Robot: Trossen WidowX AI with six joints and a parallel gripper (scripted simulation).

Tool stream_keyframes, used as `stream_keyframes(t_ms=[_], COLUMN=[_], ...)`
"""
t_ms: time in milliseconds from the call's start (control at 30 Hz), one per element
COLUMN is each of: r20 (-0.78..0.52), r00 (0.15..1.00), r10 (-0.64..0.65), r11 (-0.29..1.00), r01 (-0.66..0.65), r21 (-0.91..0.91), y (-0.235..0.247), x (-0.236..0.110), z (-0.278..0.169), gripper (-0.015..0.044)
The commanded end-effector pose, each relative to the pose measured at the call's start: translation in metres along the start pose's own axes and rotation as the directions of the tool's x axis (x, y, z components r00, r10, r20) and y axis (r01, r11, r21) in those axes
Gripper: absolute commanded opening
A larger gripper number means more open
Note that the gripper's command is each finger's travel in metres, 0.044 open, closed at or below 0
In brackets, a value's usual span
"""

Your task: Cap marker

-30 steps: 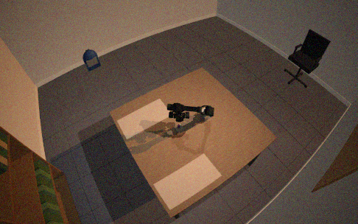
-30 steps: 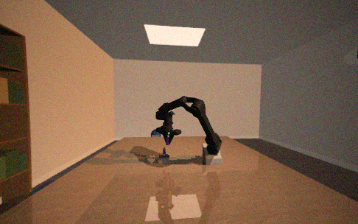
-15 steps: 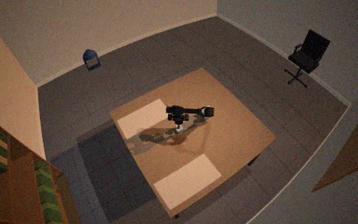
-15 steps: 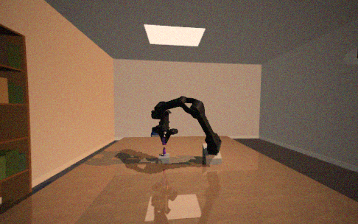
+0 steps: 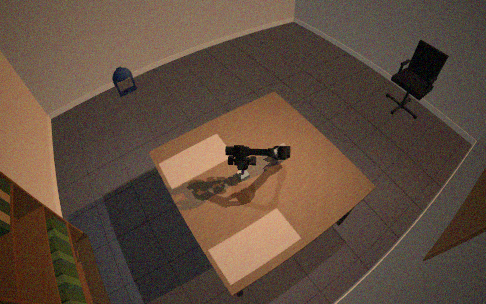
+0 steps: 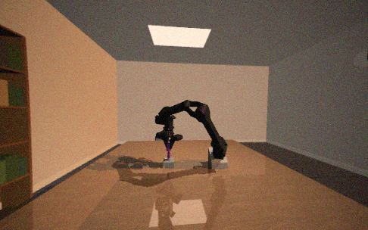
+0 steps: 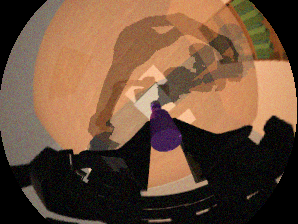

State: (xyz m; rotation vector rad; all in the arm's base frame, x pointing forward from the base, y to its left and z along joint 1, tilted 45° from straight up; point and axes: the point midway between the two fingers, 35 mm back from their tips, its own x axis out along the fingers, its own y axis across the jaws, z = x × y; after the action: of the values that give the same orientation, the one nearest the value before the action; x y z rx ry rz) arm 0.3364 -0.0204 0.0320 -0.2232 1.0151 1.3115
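Observation:
My gripper [image 6: 168, 143] [image 7: 161, 121] [image 5: 242, 166] points straight down and is shut on the purple cap [image 7: 164, 133] [image 6: 168, 146]. The cap hangs directly over the purple marker [image 6: 169, 153], which stands upright in the pale holder block [image 6: 169, 163] [image 5: 244, 175] [image 7: 145, 98]. In the wrist view the cap covers nearly all of the marker, and the block shows just behind it. In the exterior view the cap's lower end is at the marker's top; I cannot tell whether they touch.
The arm's base [image 6: 219, 156] [image 5: 281, 152] stands on the wooden table [image 5: 320, 190] to the right of the block. An office chair [image 5: 417, 75] and a blue bin [image 5: 123, 81] stand on the floor, far from the table. A bookshelf [image 6: 11, 113] lines the left wall.

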Motion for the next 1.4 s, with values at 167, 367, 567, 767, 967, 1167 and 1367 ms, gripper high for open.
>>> stream_keyframes(t_ms=[167,367,567,767,967,1167,1367], r20=[0.002,0.003,0.003,0.004,0.004,0.000,0.000], r00=[1.000,1.000,1.000,1.000,1.000,1.000,1.000], r10=[0.005,0.006,0.006,0.007,0.007,0.006,0.006], r11=[1.000,1.000,1.000,1.000,1.000,1.000,1.000], r01=[-0.005,-0.006,-0.006,-0.007,-0.007,-0.006,-0.006], r21=[0.003,0.003,0.003,0.002,0.002,0.000,0.000], y=[0.001,0.001,0.001,0.002,0.002,0.002,0.002], x=[0.016,0.026,0.035,0.043,0.043,0.042,0.042], z=[0.001,0.001,0.001,0.001,0.001,0.001,0.001], gripper=[0.0000,0.0000,0.0000,0.0000,0.0000,0.0053,0.0210])
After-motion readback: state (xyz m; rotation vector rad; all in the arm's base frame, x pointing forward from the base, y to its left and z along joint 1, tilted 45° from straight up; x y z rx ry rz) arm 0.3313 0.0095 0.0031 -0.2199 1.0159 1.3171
